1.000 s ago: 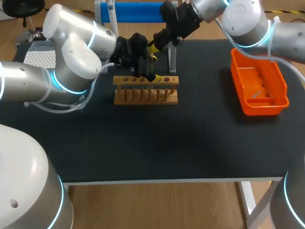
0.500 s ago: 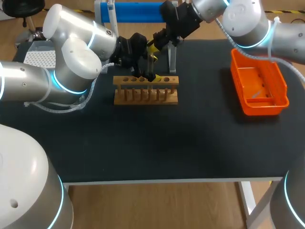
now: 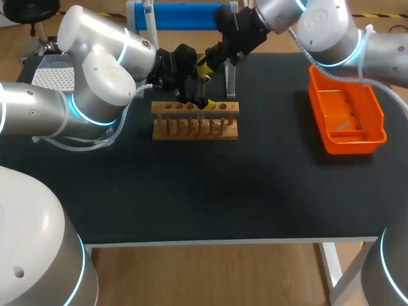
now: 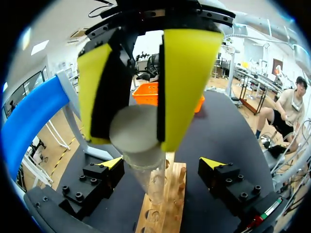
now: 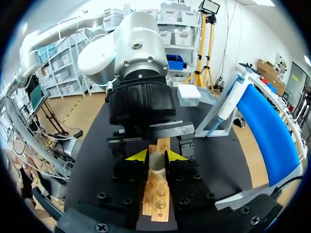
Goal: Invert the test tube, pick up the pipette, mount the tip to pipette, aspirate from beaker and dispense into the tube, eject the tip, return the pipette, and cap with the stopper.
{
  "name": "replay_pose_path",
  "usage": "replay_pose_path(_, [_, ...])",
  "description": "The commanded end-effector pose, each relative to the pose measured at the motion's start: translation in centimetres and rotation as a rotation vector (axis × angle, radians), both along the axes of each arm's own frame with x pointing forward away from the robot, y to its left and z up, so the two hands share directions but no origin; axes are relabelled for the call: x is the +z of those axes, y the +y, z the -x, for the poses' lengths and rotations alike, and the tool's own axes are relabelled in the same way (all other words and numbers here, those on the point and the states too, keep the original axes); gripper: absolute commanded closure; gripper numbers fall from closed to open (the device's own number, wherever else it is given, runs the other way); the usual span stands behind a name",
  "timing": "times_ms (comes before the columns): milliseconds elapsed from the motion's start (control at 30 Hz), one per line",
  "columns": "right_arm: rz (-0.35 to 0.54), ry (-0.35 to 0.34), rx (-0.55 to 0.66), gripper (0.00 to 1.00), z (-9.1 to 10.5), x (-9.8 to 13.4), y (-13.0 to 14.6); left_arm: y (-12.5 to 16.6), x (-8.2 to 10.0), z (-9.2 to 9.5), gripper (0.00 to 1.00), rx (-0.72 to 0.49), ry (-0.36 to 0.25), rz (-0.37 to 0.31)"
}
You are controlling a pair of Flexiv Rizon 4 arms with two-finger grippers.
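A clear test tube (image 4: 149,180) with a grey-white stopper in its top end stands over the wooden rack (image 3: 194,121), its lower end at one of the rack's holes. My right gripper (image 5: 156,156) is shut on the tube (image 5: 156,164) from above; its big yellow fingers (image 4: 187,82) fill the left wrist view. My left gripper (image 4: 162,164) is open, one tip on either side of the tube without touching it. In the head view both grippers meet above the rack's middle: the left gripper (image 3: 191,94) coming from the left, the right gripper (image 3: 205,67) from the far right.
An orange bin (image 3: 347,118) sits at the right side of the table. A grey metal leg rises just behind the rack, with a blue padded frame (image 3: 178,14) at the far edge. A white tip box (image 3: 54,78) lies at the far left.
The right arm's wrist has shifted very slightly down. The left arm, the tube and the rack look unchanged.
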State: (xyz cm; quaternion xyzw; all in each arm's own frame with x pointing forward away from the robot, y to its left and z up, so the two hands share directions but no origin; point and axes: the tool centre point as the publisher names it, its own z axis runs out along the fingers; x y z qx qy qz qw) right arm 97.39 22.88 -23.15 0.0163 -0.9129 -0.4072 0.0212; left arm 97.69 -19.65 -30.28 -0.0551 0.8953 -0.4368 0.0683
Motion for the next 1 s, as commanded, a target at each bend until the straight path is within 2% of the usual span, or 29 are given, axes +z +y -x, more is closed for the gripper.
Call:
replay_pose_path(33, [0.004,0.001,-0.001,1.00,0.1,-0.5,-0.1,-0.1,0.0,-0.1,0.00,-0.002,0.003,-0.003])
replay_pose_path(233, [0.013,0.008,-0.003,0.99,0.4,-1.4,-0.6,-0.1,0.0,-0.1,0.00,-0.002,0.003,-0.003])
replay_pose_path(300, [0.006,0.010,-0.006,0.54,0.5,-1.6,-0.8,-0.1,0.0,-0.1,0.00,-0.002,0.003,-0.003])
replay_pose_path(333, [-0.001,0.010,-0.006,0.11,0.5,-1.6,-0.9,-0.1,0.0,-0.1,0.00,-0.002,0.003,-0.003])
replay_pose_path(367, [-0.011,0.008,-0.006,0.00,0.6,-1.7,-1.0,-0.1,0.0,-0.1,0.00,-0.002,0.003,-0.003])
replay_pose_path(767, [-0.176,-0.041,-0.021,0.00,0.9,-1.3,-3.9,-0.1,0.0,-0.1,0.00,-0.002,0.003,-0.003])
replay_pose_path(1000, [-0.373,-0.089,0.048,0.00,1.4,0.0,-5.2,-0.1,0.0,-0.1,0.00,-0.002,0.003,-0.003])
